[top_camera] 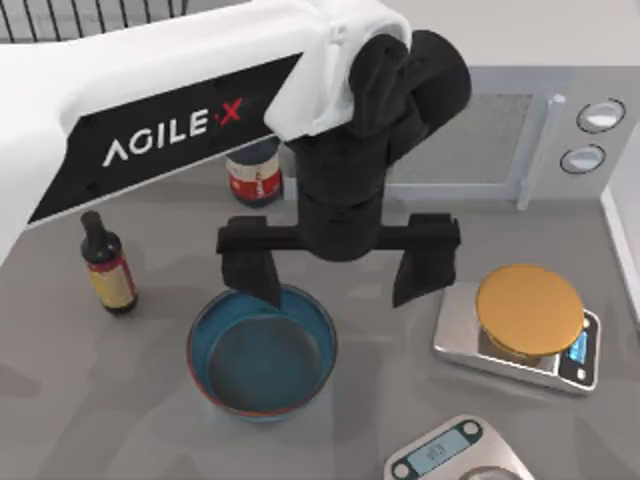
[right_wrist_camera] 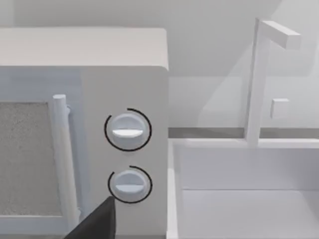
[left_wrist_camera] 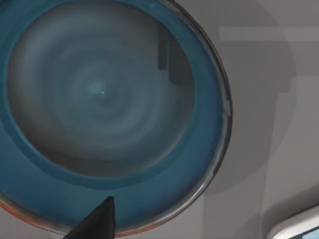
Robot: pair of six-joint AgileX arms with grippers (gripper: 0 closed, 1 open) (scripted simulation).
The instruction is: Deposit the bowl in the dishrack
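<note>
The left AgileX arm reaches in from the top view's upper left, its black left pincer (top_camera: 340, 275) hanging over the grey tabletop (top_camera: 120, 400) with fingers spread wide and holding nothing. One finger (top_camera: 252, 275) dips over the far rim of the bowl (top_camera: 262, 350), while the other hangs outside the bowl toward the top view's right, above bare tabletop between the bowl and the scale. The blue-glazed bowl sits upright near the middle of the tabletop, mouth open to the overhead camera, its dark grey-blue inside ringed by a thin reddish-brown rim; being round, it has no long axis to speak of. In the left wrist view the bowl (left_wrist_camera: 99, 99) shows from above, with a dark fingertip (left_wrist_camera: 97, 221) over its blue inner wall. The black wire dishrack (top_camera: 90, 18) stands at the far left corner, well apart from the bowl. A small dark bottle with a red label (top_camera: 108, 263) stands left of the bowl, and a red-labelled can (top_camera: 254, 172) stands behind it, partly under the arm. A silver scale bearing an orange-gold disc (top_camera: 528, 310) lies to the right, and a second scale (top_camera: 455, 455) sits at the near edge. The white microwave (top_camera: 520, 135) stands at the back right. The right wrist view shows the microwave's two dials (right_wrist_camera: 128, 130) beside a white sink (right_wrist_camera: 239, 199) and faucet, with a dark fingertip (right_wrist_camera: 97, 221) of the right pincer at the edge; whether that pincer is wide or narrow cannot be told.
</note>
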